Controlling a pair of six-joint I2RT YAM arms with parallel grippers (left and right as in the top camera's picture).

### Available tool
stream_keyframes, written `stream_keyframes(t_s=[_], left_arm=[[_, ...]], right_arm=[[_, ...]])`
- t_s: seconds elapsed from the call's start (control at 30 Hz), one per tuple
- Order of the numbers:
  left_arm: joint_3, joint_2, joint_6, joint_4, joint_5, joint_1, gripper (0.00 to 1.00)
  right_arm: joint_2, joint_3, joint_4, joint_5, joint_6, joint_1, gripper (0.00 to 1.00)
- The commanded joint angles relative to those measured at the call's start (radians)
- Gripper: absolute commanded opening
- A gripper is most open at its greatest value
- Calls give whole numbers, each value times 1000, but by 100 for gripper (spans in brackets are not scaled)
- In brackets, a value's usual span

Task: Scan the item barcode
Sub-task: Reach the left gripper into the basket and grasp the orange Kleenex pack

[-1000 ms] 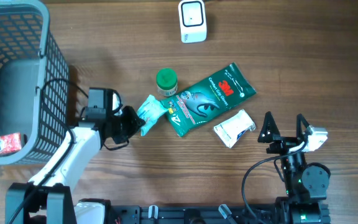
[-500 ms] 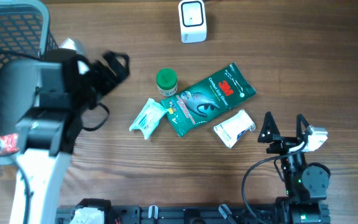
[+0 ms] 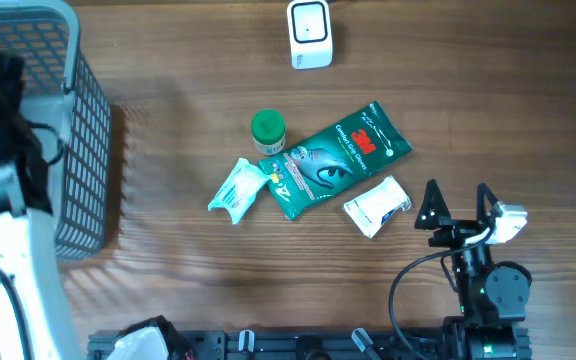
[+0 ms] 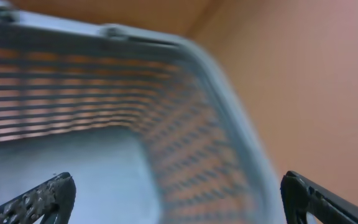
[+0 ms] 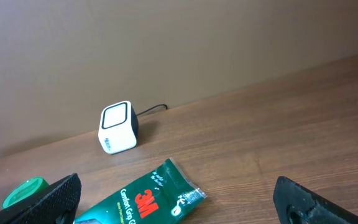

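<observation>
So the surface was a brown wood-grain table (image 3: 368, 290), and in the right wrist view a plain tan wall (image 5: 166, 43) ran behind its far edge; that was about all of the room you could see. Head count: one grey mesh basket (image 3: 78, 150) at the upper left of the overhead frame, one small white barcode scanner (image 3: 310, 33) at top centre with a thin cable running off behind it, and four loose items bunched mid-table, well below the scanner. Those were one green-capped bottle (image 3: 268, 128), one green 3M gloves pack (image 3: 338, 158) lying on a diagonal, one small teal-and-white packet (image 3: 236, 188) just left of the pack's lower end, and one white packet (image 3: 377, 205) just below its right half. None of them was in either gripper. The left gripper (image 4: 178, 193) was up over the basket at the far left, with only the basket's blurry inside between its widely spread fingertips and nothing in its grip. The right gripper (image 3: 457, 198) sat at the lower right, just right of the white packet, jaws spread wide and empty too. It pointed toward the scanner and the 3M pack.
</observation>
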Motion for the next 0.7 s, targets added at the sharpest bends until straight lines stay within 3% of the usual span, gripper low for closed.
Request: stream_keyframes(t_s=[0.0, 0.27, 0.5, 0.67], left_arm=[[-2, 131, -97, -72, -13, 122, 100], [-2, 439, -295, -175, 62, 200, 100], [-2, 545, -516, -260, 76, 202, 100], [-2, 581, -551, -278, 76, 203, 100]], right_arm=[[-1, -1, 3, -8, -2, -3, 100], [-1, -1, 3, -8, -2, -3, 100], [-1, -1, 3, -8, -2, -3, 100], [-1, -1, 3, -8, -2, -3, 100]])
